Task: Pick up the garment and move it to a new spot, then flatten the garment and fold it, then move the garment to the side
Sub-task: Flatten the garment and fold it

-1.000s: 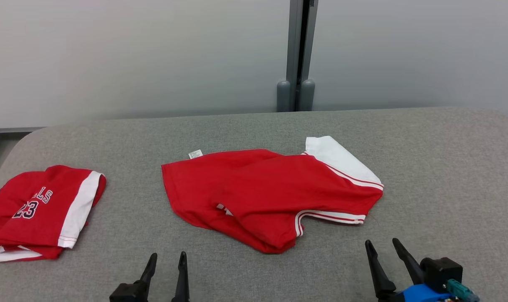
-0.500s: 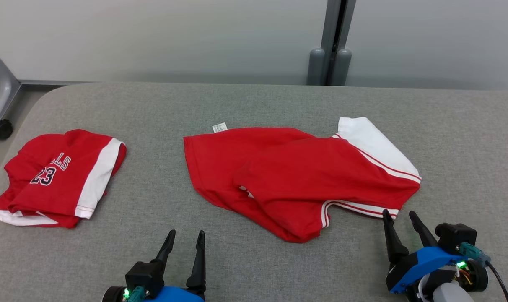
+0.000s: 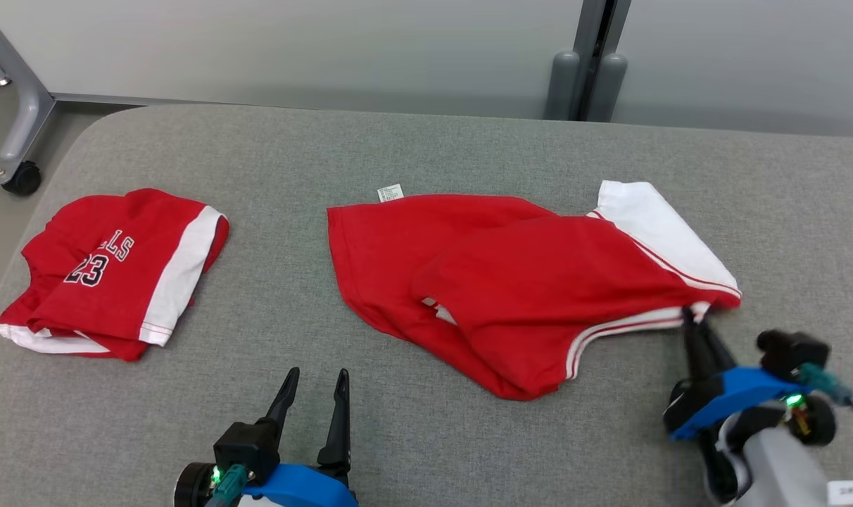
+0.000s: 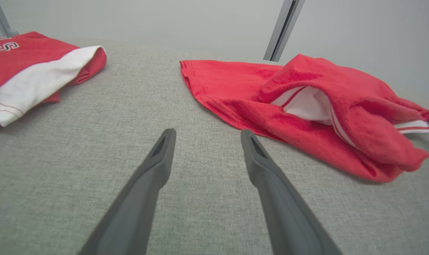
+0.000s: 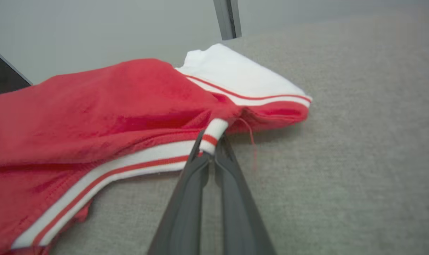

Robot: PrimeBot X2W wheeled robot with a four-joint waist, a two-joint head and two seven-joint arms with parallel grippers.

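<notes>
The garment (image 3: 525, 282), a red jersey with white striped trim, lies crumpled in the middle of the grey table (image 3: 398, 155). It also shows in the left wrist view (image 4: 306, 102) and the right wrist view (image 5: 104, 117). My right gripper (image 3: 692, 318) is shut on the garment's white-and-red trim at its near right corner; the right wrist view shows the trim pinched between the fingertips (image 5: 211, 140). My left gripper (image 3: 315, 382) stands open above bare table, near the front edge and left of the garment, holding nothing (image 4: 205, 134).
A second red jersey (image 3: 110, 271) with a number 23 and a white band lies folded at the table's left side (image 4: 34, 74). A grey post (image 3: 588, 63) stands behind the table, and a wheeled frame leg (image 3: 18, 141) at the far left.
The head camera has tilted and shifted. My right gripper moved forward to the garment's near right corner and shut on its striped trim. The left gripper stays open.
</notes>
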